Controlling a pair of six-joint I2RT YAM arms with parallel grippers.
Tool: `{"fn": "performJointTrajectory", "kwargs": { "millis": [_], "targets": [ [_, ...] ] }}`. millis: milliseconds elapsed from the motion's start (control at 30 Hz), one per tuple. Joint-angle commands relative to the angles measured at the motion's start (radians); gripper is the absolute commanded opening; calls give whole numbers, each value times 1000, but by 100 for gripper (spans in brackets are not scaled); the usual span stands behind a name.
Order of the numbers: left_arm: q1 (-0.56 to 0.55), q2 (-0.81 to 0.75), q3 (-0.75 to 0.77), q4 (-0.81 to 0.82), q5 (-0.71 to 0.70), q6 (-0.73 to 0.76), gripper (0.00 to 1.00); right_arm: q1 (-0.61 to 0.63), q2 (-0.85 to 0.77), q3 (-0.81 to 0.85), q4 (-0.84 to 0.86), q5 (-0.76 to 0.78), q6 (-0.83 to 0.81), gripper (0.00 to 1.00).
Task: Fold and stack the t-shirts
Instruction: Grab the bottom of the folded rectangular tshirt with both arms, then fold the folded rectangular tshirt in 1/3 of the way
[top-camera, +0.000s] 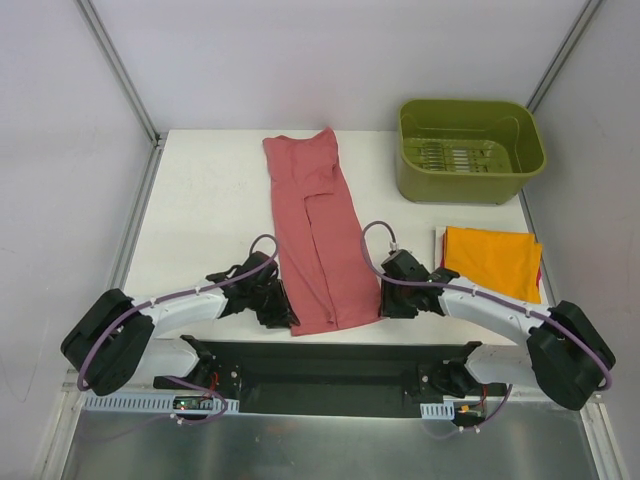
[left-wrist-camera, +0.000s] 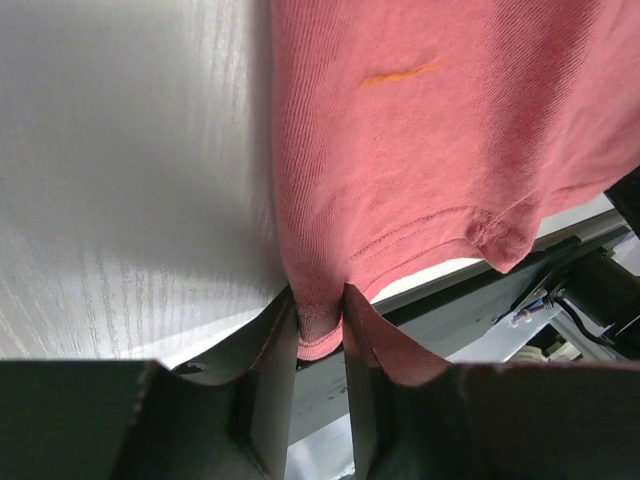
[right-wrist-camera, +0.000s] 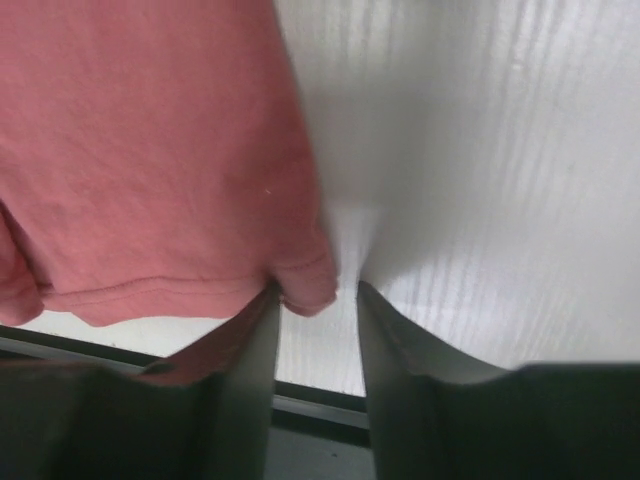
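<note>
Salmon cloth fills the narrow gap of the left gripper (left-wrist-camera: 320, 296). Its jaws are pinched on the lower-left hem corner of the salmon t-shirt (top-camera: 318, 240), right at the near edge of the table (top-camera: 200, 200). Only a small nip of hem sits between the fingers (left-wrist-camera: 275, 370), so a quick lift could pull it free.

The shirt lies as a long strip down the middle of the top view, from upper centre to lower centre. It is folded lengthwise, with a loose flap along its middle.

At its lower-right corner the right gripper (right-wrist-camera: 317, 290) has its jaws standing apart. The hem corner lies between them, touching the finger on the left of that view, with bare table showing beside the other. That grip does not look made. If the arms rise now, I judge that one corner comes up while the other drops, and the strip twists or skews instead of folding squarely. The loose flap could also fall open.

Further right, the folded orange t-shirt (top-camera: 490, 262) rests by the right edge, with the right arm (top-camera: 490, 305) just beside it. A wide swing could nudge it. The green tub (top-camera: 470, 185) in the upper right is well apart.
</note>
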Motion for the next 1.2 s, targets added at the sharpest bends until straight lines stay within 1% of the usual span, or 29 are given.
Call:
{"fn": "performJointTrajectory", "kwargs": {
  "millis": [0, 33, 67, 100, 133, 200, 233, 267, 367, 433, 467, 533, 567, 633, 667, 733, 767, 800, 867, 933, 1000, 1167],
  "targets": [
    [-15, 21, 1, -40, -75, 2, 22, 0, 52, 12, 95, -100, -21, 31],
    [-15, 18, 1, -40, -75, 1, 16, 3, 56, 10, 100, -116, -27, 28],
    [-18, 16, 1, -41, -76, -1, 10, 17, 50, 10, 100, -121, -30, 21],
    [-21, 10, -1, -41, -75, -1, 2, 24, 46, 10, 98, -126, -33, 18],
    [-23, 7, -2, -41, -72, 2, 0, 37, 38, 9, 92, -129, -36, 15],
    [-32, -2, -7, -50, -49, 22, 0, 86, 14, 10, 77, -132, -33, 10],
    [-37, -7, -15, -63, -27, 22, 0, 115, 7, 10, 60, -138, -19, 5],
    [-43, -17, -22, -88, -18, 19, 0, 182, -6, 4, 57, -144, 17, 1],
    [-78, -94, -68, -160, -12, -21, 0, 305, -35, -5, -6, -107, 105, 1],
    [-87, -200, -93, -220, -23, -36, 0, 351, -66, 1, -74, -66, 137, 1],
    [-89, -286, -98, -263, -20, -39, 0, 397, -80, 4, -87, -61, 162, 1],
    [-87, -379, -105, -287, -3, -44, 0, 443, -112, 18, -83, -55, 169, 1],
    [-87, -467, -105, -297, 3, -48, 0, 474, -118, 28, -83, -55, 169, 1],
    [-87, -537, -96, -316, 2, -45, 0, 483, -125, 53, -102, -55, 148, 1],
    [-87, -583, -88, -317, -7, -41, 0, 483, -122, 88, -118, -13, 136, 1],
    [-87, -603, -65, -319, -27, -10, 0, 482, -106, 143, -196, 66, 91, 1],
    [-86, -600, -55, -323, -36, 2, 0, 480, -100, 195, -219, 93, 78, 1],
    [-87, -594, -32, -325, -52, 13, 0, 480, -99, 212, -234, 133, 61, 1],
    [-86, -561, -1, -325, -81, 38, 0, 466, -98, 234, -241, 152, 38, 1],
    [-86, -530, 56, -323, -139, 65, 0, 442, -97, 260, -239, 169, 4, 1],
    [-80, -478, 115, -322, -176, 85, 0, 396, -94, 289, -233, 199, -18, 1],
    [-35, -340, 266, -302, -354, 171, 0, 281, -71, 363, -199, 255, -123, 1]
  ]
}}
